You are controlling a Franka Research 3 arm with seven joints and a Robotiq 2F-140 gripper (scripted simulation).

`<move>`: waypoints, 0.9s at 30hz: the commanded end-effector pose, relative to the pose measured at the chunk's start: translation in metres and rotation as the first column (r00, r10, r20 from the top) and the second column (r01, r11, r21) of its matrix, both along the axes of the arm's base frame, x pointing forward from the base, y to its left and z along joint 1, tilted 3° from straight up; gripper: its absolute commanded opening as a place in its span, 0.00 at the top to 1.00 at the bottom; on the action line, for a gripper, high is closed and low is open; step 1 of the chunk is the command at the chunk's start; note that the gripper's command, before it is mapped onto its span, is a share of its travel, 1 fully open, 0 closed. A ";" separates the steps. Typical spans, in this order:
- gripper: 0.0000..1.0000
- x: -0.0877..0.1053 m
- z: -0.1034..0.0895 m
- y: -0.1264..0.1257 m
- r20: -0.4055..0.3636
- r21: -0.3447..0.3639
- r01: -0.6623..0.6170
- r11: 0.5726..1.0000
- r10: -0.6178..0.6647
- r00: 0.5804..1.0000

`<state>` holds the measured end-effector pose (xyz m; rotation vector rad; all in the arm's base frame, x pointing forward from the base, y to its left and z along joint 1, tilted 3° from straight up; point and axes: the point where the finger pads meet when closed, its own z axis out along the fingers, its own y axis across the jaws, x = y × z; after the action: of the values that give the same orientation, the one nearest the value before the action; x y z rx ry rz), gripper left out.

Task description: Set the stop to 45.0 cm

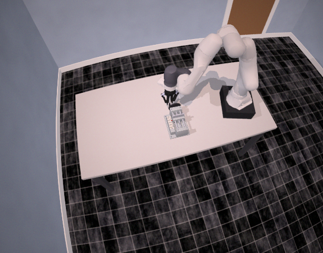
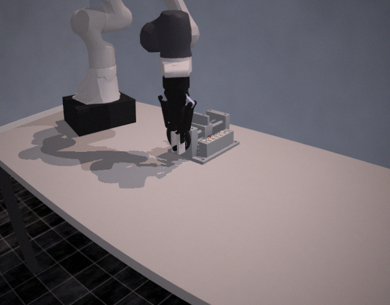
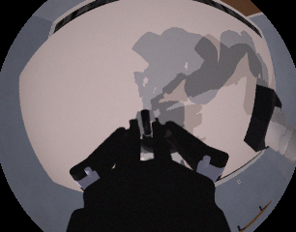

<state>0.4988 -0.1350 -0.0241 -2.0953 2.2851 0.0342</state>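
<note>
The handwheel (image 1: 175,104) (image 2: 188,142) is a black disc on the near end of a grey stop unit (image 1: 182,132) (image 2: 217,148). My gripper (image 1: 169,105) (image 2: 177,145) (image 3: 145,117) points down in front of the wheel. Its fingers are shut on the handwheel's handle, a dark peg that shows between the fingertips in the wrist view. The fingers hide part of the wheel in the exterior view. A grey carriage sits on rods between the end blocks. A small red mark (image 1: 171,120) (image 2: 209,135) shows on the pale scale beside it. The scale's numbers are too small to read.
The unit stands on a pale table (image 1: 120,127) (image 2: 254,213). The arm's black base block (image 1: 237,110) (image 2: 99,114) stands on the same table, at the right in the top view. The arm reaches over the table from it. A grey end block rises close behind the wheel.
</note>
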 end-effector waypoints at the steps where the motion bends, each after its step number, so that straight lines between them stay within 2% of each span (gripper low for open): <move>1: 0.96 -0.002 -0.005 0.001 0.000 -0.002 0.000 1.000 0.000 1.000; 27: 0.96 -0.007 -0.011 0.001 0.000 -0.002 0.000 1.000 0.000 1.000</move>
<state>0.4942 -0.1342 -0.0317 -2.0926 2.2861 0.0300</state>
